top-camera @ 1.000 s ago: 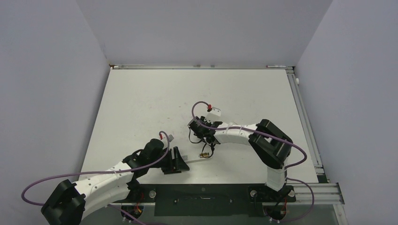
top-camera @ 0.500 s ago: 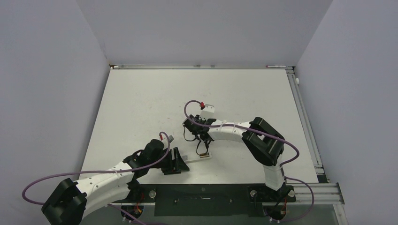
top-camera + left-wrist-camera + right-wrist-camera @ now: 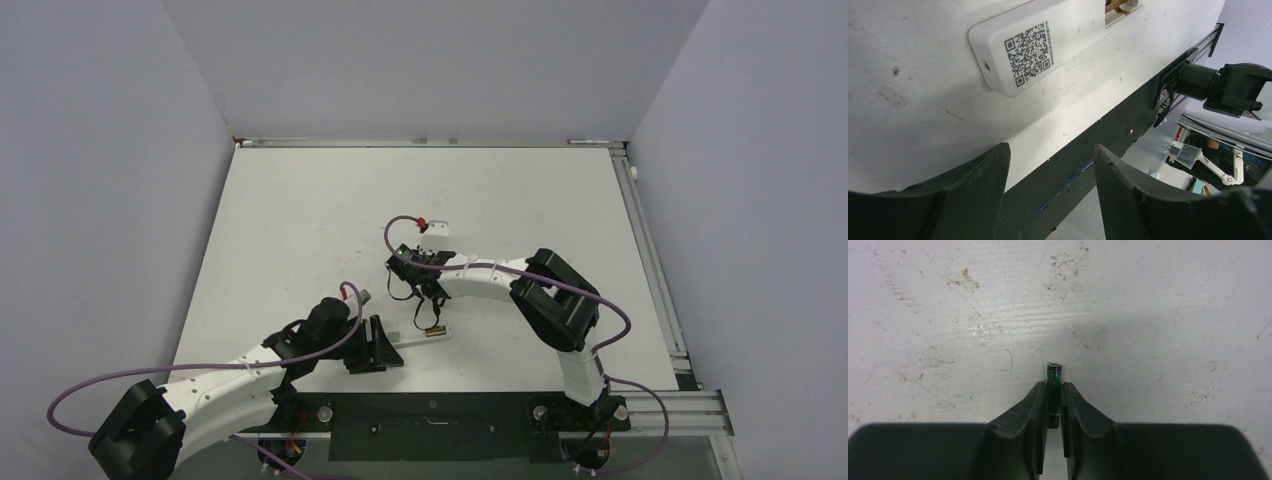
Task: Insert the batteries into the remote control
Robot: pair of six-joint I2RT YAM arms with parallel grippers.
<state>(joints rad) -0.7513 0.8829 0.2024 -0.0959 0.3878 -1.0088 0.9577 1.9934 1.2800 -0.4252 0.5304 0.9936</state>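
Note:
The white remote control [image 3: 1038, 45] lies back side up with a QR label near the table's front edge, also in the top view [image 3: 412, 340]. Its open compartment end [image 3: 1118, 7] shows a yellow-gold battery [image 3: 434, 330]. My left gripper [image 3: 1050, 155] is open and empty, just short of the remote's near end, seen from above [image 3: 378, 345]. My right gripper [image 3: 1053, 390] is shut on the dark green battery [image 3: 1053, 380], which lies flat between the fingertips on bare table. From above that gripper [image 3: 427, 300] hangs just behind the remote.
The black front rail [image 3: 1108, 130] runs along the table edge right beside the remote. The right arm's base [image 3: 1218, 85] stands beyond it. The scuffed white table [image 3: 320, 220] stretches behind both grippers.
My right arm has swung its wrist to the left and slightly back, and closed its gripper on the green battery. The left arm and the remote have not moved.

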